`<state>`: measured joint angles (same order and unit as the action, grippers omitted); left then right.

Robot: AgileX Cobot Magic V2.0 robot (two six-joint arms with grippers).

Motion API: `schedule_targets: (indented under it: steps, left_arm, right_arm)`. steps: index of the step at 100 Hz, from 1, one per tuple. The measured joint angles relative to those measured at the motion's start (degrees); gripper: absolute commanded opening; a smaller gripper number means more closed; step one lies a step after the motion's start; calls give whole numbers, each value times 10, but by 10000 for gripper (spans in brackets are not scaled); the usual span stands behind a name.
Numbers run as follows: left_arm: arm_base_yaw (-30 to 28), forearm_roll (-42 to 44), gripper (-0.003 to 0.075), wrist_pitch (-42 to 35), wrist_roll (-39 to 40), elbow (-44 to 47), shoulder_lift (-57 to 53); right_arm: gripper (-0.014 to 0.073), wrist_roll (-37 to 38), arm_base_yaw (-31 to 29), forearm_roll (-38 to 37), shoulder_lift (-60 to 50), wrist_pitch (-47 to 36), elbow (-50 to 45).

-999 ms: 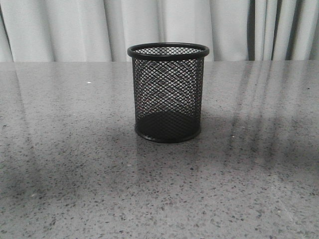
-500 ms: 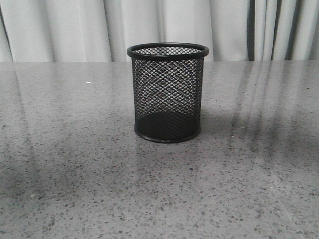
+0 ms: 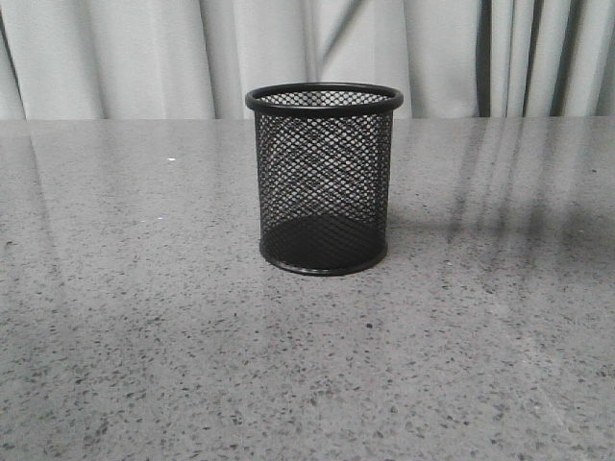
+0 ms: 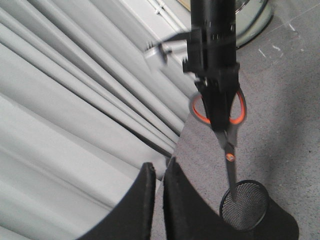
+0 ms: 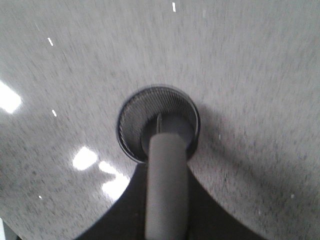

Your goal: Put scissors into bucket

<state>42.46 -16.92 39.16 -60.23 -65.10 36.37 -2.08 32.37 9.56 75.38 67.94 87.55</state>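
The bucket (image 3: 324, 178), a black wire-mesh cup, stands upright in the middle of the table. Neither gripper shows in the front view, but the scissors' blades do, blurred, above the bucket. In the left wrist view my right gripper (image 4: 218, 120) is shut on the orange-lined handles of the scissors (image 4: 229, 152) and holds them upright, dark blades pointing down over the bucket's open mouth (image 4: 245, 205). In the right wrist view the grey scissors (image 5: 166, 190) run between my right gripper's (image 5: 167, 160) fingers, above the bucket (image 5: 127, 120). My left gripper (image 4: 158, 167) is shut and empty, off to one side and high up.
The grey speckled tabletop (image 3: 144, 317) stretches around the bucket. White curtains (image 3: 144, 58) hang behind the table's far edge. A shiny round metal object (image 4: 255, 20) sits on the surface beyond the right arm in the left wrist view.
The bucket has not moved. The dark shadow that lay on the table around and in front of the bucket has faded and drawn off to the right.
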Motion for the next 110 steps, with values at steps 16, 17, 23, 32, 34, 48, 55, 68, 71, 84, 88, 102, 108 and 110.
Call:
schedule_targets:
  steps: [16,17,23,32,34,48,55,68,71,84,88,102,108,110]
  left_arm:
    - [0,0,-20,28,2,6,-5]
    - [0,0,-20,31,2,6,-5]
    - [0,0,-20,45,4,7,-5]
    - [0,0,-20,65,6,7,-5]
    - [0,0,-20,68,8,7,-5]
    - [0,0,-20,78,46,7,-5]
    - [0,0,-20,78,73,7,-5]
    - [0,5,-20,76,95,7,-5]
    - [0,9,-20,70,103,7,-5]
    - [0,71,-20,29,180,7,-5]
    - [0,110,-20,11,227,8,-8]
    - [0,295,-20,-33,458,33,-36]
    - [-2,379,-20,-40,581,60,-60]
    - [-2,410,-20,-41,608,74,-71]
  right_arm:
    - [-71,0,0,0,56,8,0]
    - [-71,0,0,0,58,6,0]
    - [-71,-1,0,0,73,-4,0]
    - [-70,-1,0,0,90,-23,0]
    - [-69,-1,0,0,93,-27,0]
    - [87,-1,0,0,108,-43,0]
    - [241,-1,0,0,110,-47,0]
    - [458,-1,0,-1,110,-61,14]
    - [479,-1,0,-1,110,-65,20]
    - [460,-1,0,-2,110,-69,68]
    - [429,-1,0,-3,110,-69,89]
    - [61,-1,0,-19,84,-59,130]
    - [-75,-1,0,-33,61,-55,126]
    - [-63,-2,0,-40,50,-55,122]
